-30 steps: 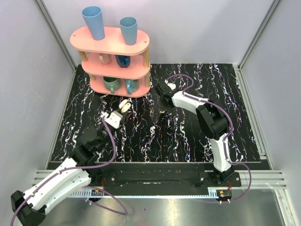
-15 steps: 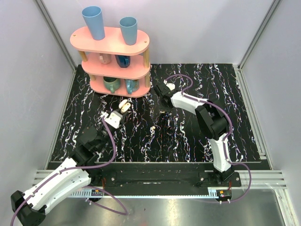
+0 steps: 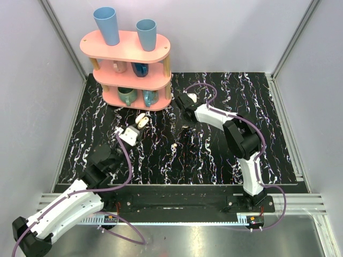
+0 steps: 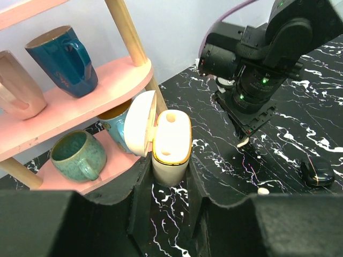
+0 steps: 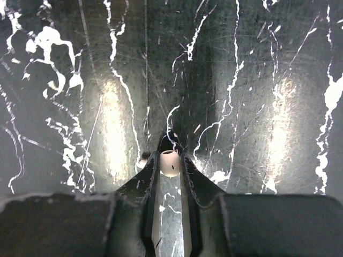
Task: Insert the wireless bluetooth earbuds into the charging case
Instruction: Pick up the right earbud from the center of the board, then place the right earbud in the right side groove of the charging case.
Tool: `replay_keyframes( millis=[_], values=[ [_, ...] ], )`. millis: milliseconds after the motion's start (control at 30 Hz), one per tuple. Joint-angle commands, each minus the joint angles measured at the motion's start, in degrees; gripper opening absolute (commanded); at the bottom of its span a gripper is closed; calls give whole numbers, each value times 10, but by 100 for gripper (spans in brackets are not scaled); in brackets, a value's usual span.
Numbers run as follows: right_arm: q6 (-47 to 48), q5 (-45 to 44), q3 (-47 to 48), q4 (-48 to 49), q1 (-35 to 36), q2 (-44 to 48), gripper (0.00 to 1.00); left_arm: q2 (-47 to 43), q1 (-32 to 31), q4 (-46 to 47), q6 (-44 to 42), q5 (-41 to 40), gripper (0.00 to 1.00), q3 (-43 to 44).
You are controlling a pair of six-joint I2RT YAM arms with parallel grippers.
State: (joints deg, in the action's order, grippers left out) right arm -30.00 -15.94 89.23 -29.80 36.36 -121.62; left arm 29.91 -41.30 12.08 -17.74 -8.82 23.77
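Has just drawn the right claw (image 5: pixel 170 160) in from part-spread to a tight pinch on an earbud (image 5: pixel 170 162), low centre of the right wrist view, close over the black marbled surface (image 5: pixel 241 80). Means the pick-up of this one is in hand; judged next, lifting it clear and carrying it to the charging case (image 4: pixel 171 142). Looks a small cream-white nub, rounded on top with a faint dark mark on its side, caught between the dark fingers (image 5: pixel 188 179) near their tips only, so likely to slip or twist if moved briskly. Grips the case with the left claw (image 4: pixel 170 182), pressed onto its lower body, centre of the left wrist view, in front of the pink shelf (image 4: pixel 80 107) with its mugs. Shows a cream-white rounded shell with a gold rim at the seam, the lid swung open to the left and two round hollows visible in the top face. Leaves a second earbud (image 4: pixel 263 190) loose on the surface at the lower right of that view, near a small black object (image 4: pixel 317 171) and well apart from the case. Counts neither earbud as seated yet.
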Motion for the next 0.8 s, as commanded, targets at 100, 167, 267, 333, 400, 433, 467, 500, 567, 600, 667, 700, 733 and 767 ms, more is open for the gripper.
replay_keyframes(
  millis=[100, 167, 267, 333, 400, 433, 467, 500, 567, 600, 667, 700, 733, 767],
  values=[
    [120, -41, -25, 30, 27, 136, 5, 23, -2, -31, 21, 3, 0, 46],
    [143, -36, -42, 36, 31, 174, 3, 25, -2, -36, 24, 9, 0, 52],
    [179, -42, -61, 47, 42, 228, 0, 24, -2, -39, 27, 20, 0, 57],
    [215, -46, -69, 61, 56, 258, 0, 28, -2, -50, 29, 34, 0, 65],
    [245, -63, -84, 78, 67, 306, 0, 33, -2, -63, 33, 43, 0, 73],
    [258, -61, -88, 97, 72, 324, 0, 40, -1, -69, 35, 52, 0, 82],
    [272, -63, -102, 109, 87, 359, 0, 44, -1, -75, 35, 58, 0, 88],
    [297, -65, -107, 119, 94, 373, 0, 50, -1, -85, 38, 65, 0, 93],
    [333, -58, -107, 131, 115, 406, 0, 65, -1, -98, 40, 85, 0, 109],
    [360, -65, -103, 129, 123, 412, 0, 73, 0, -107, 41, 85, 0, 114],
    [383, -73, -95, 130, 140, 426, 0, 81, 2, -112, 44, 122, 0, 125],
    [404, -73, -93, 131, 157, 430, 0, 84, 3, -115, 47, 129, 0, 129],
    [416, -75, -93, 141, 165, 437, 0, 88, 5, -115, 49, 142, 0, 133],
    [429, -77, -92, 142, 175, 440, 0, 91, 8, -116, 49, 148, 0, 136]
  ],
)
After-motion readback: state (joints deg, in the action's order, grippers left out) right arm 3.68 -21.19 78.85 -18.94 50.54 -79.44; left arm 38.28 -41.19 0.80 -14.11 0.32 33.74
